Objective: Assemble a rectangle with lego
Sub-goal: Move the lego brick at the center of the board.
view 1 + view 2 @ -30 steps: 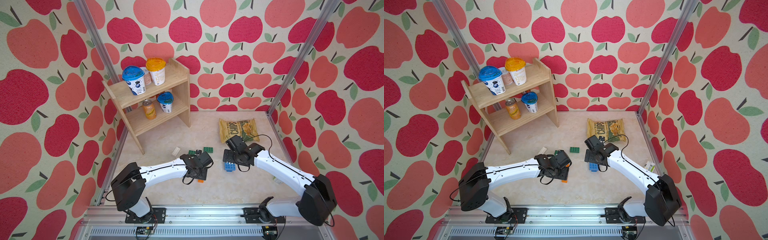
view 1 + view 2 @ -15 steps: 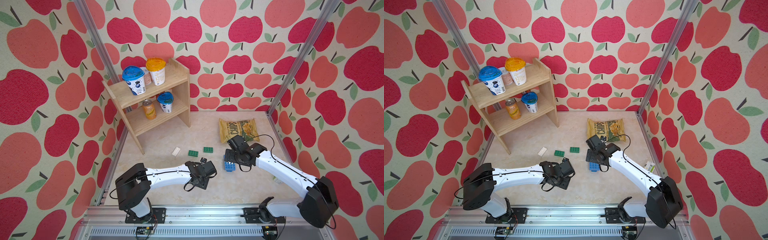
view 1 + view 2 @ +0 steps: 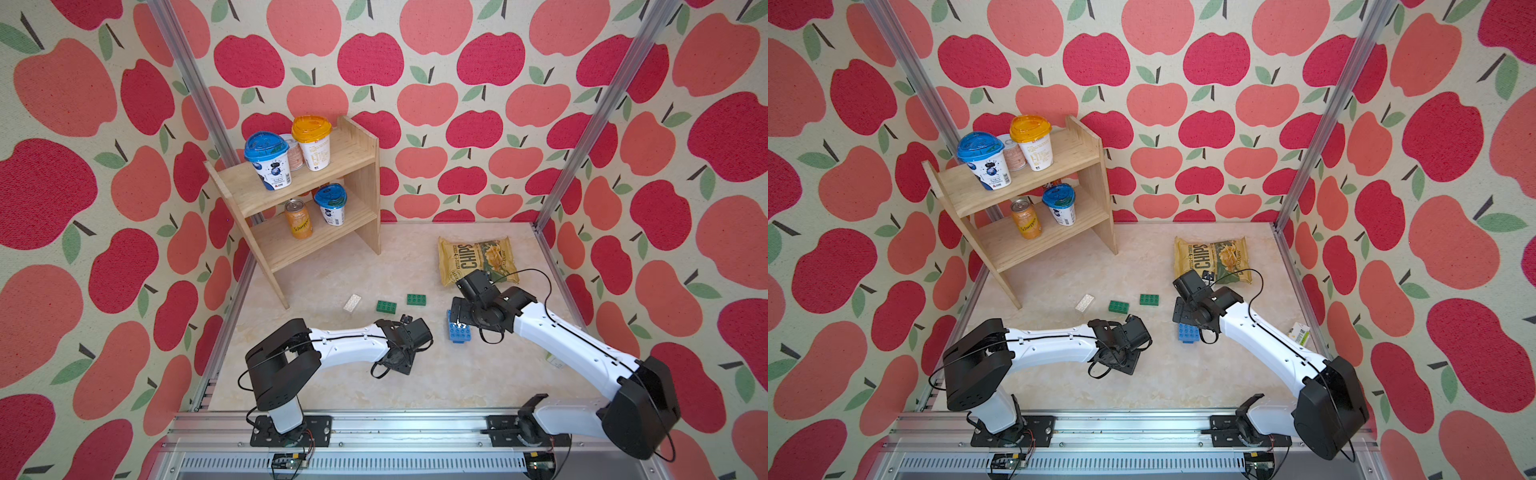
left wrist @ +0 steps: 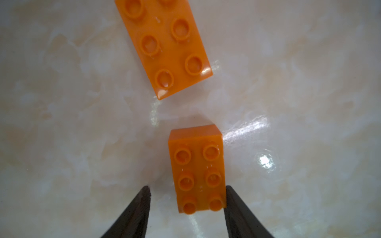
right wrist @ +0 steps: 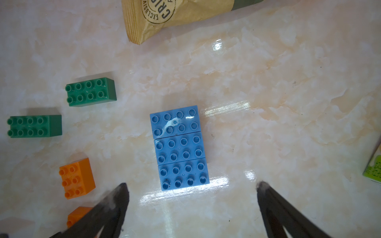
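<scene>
Apple-print walls (image 3: 457, 62), glossy marble desk (image 5: 268, 82): your left end effector (image 4: 187, 190) sits open around an orange brick (image 4: 198, 169), one finger touching it, the other just off. Your right end effector (image 5: 192, 184) hangs wide open right by three blue bricks (image 5: 179, 148) set side by side.

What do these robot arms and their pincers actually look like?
Both the left arm and right arm are smooth white tubes linking chunky black joints, mounted on a silver rail. Thin black cables loop loose near each wrist. The left gripper and right gripper each end in two dark, tapering, pointed fingers.
</scene>
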Controlling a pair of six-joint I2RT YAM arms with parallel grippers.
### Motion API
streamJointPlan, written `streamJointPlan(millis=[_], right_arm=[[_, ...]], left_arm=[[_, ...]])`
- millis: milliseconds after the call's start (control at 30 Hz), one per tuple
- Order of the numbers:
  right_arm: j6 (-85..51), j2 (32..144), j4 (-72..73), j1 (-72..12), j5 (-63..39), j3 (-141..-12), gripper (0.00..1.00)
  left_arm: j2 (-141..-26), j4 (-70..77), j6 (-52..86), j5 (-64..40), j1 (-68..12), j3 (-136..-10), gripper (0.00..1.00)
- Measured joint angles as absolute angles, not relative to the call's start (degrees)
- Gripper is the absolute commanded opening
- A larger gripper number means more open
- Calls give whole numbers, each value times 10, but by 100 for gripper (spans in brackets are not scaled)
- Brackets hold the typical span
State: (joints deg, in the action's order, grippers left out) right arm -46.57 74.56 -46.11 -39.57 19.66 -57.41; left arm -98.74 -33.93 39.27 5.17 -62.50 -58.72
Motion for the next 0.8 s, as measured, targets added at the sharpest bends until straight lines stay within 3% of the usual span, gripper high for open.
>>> streamJointPlan(millis=[500, 800], right_arm=[[-465, 746, -461, -396, 196, -574, 100], [-460, 746, -461, -396, 196, -574, 100]], left_arm=[[-1044, -373, 430, 57, -613, -667, 29], [-1065, -406, 460, 58, -599, -696, 29]])
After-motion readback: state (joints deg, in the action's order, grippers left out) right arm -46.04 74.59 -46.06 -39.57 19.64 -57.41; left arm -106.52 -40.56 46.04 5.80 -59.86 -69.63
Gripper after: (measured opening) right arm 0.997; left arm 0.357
